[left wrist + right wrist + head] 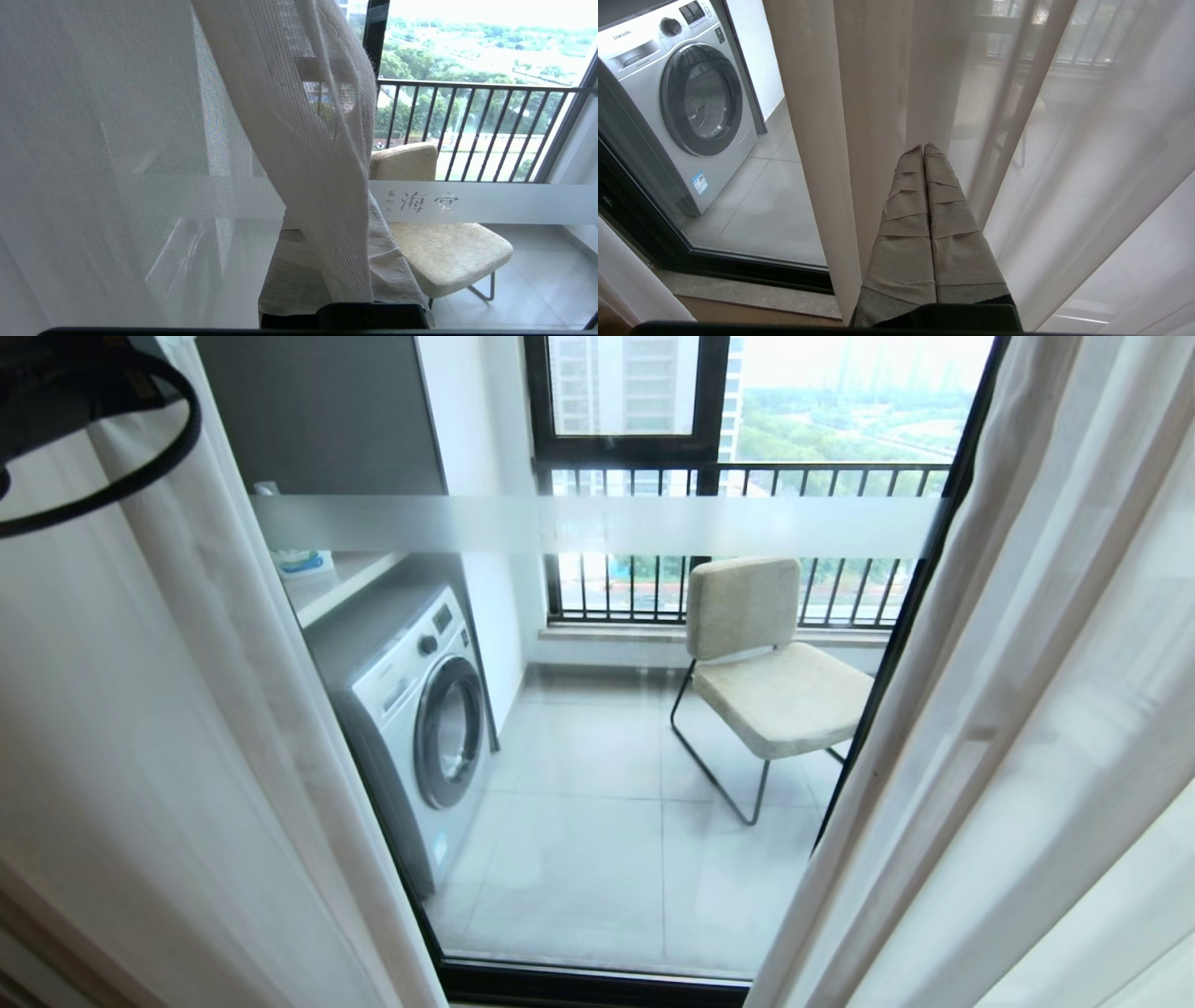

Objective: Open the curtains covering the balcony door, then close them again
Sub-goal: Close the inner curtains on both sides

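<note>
The curtains point(140, 728) hang parted to both sides of the balcony door point(597, 527): thin white see-through sheer with a cream-beige woven edge on the left, the same pleated cloth on the right point(1027, 709). Between them the black-framed glass and its frosted band lie bare. The left gripper point(327, 280) has its jaws closed on a fold of the left curtain. The band beside it carries Chinese characters point(423, 201). The washing machine point(682, 102) reads SAMSUNG. The right gripper point(923, 148), its taped fingers pressed together and empty, points at the right curtain.
</note>
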Controlling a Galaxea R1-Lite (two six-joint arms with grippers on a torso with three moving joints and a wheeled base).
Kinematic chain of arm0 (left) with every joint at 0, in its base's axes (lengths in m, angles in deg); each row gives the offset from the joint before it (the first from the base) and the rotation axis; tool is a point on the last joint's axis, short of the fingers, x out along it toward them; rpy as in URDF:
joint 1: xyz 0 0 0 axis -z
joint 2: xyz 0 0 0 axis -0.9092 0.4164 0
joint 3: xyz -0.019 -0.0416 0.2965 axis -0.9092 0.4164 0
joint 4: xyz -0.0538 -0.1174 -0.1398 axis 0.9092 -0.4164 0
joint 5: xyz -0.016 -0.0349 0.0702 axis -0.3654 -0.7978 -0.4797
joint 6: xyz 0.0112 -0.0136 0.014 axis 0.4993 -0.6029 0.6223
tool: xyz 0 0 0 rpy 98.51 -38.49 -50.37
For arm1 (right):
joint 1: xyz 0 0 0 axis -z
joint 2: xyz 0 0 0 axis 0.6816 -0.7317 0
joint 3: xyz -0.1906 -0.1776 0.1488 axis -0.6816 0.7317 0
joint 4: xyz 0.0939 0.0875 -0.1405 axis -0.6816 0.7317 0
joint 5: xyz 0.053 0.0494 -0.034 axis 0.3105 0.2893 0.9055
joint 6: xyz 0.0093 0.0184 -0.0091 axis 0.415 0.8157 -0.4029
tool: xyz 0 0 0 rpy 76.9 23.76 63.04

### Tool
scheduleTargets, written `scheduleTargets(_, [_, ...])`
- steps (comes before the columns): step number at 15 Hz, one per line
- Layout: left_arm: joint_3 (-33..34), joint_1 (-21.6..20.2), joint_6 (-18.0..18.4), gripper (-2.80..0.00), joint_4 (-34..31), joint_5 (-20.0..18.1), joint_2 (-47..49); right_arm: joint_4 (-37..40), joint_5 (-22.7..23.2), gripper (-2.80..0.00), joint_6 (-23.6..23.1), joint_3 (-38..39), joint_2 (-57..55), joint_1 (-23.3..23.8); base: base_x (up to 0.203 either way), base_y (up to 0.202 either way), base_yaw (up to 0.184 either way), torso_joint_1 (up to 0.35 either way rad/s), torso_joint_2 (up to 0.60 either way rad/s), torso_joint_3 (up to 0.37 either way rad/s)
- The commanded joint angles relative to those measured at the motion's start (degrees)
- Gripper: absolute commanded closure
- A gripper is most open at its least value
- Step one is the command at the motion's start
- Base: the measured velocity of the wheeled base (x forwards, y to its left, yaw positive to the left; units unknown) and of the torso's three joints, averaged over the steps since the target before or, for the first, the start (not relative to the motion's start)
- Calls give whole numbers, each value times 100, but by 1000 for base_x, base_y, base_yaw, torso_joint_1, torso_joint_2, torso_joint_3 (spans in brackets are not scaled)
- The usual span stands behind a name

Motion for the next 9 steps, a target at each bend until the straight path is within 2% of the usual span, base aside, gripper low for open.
scheduleTargets(1, [-1, -9, -3, 0, 12, 4, 15, -1, 5, 0, -2, 0, 2, -2, 0, -193, 1, 2, -2, 1])
scheduleTargets(9, [-27, 9, -3, 0, 12, -5, -2, -1, 5, 0, -2, 0, 2, -2, 0, -192, 4, 2, 1, 1])
